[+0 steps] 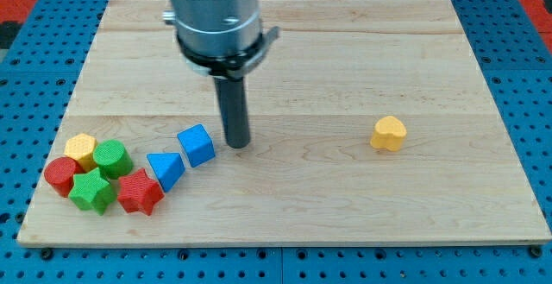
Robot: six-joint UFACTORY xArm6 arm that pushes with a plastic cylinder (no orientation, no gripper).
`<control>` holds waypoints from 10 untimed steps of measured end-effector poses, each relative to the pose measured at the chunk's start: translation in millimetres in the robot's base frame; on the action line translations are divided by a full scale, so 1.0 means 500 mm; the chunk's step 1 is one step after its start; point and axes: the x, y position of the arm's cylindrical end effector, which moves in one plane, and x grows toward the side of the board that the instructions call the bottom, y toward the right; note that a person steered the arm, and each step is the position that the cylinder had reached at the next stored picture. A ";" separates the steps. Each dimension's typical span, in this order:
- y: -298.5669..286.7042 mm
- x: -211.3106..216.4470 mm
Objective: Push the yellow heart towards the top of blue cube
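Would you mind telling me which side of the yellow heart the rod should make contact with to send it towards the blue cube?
Press its right face: the yellow heart lies far right of the blue cube, while my tip sits just right of the cube.

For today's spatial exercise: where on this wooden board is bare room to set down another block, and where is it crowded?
Free: the wide stretch between my tip and the yellow heart block, and the wooden board toward the view's top. Crowded: the view's bottom left, where the blue cube, blue triangular block and a red, green and yellow cluster sit.
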 end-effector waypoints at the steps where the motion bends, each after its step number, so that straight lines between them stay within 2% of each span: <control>1: -0.030 0.016; 2: -0.091 0.021; 3: -0.095 0.019; 4: 0.097 0.029; 5: 0.393 0.032; 6: 0.565 0.060; 7: 0.605 -0.010; 9: 0.403 -0.063; 10: 0.431 -0.098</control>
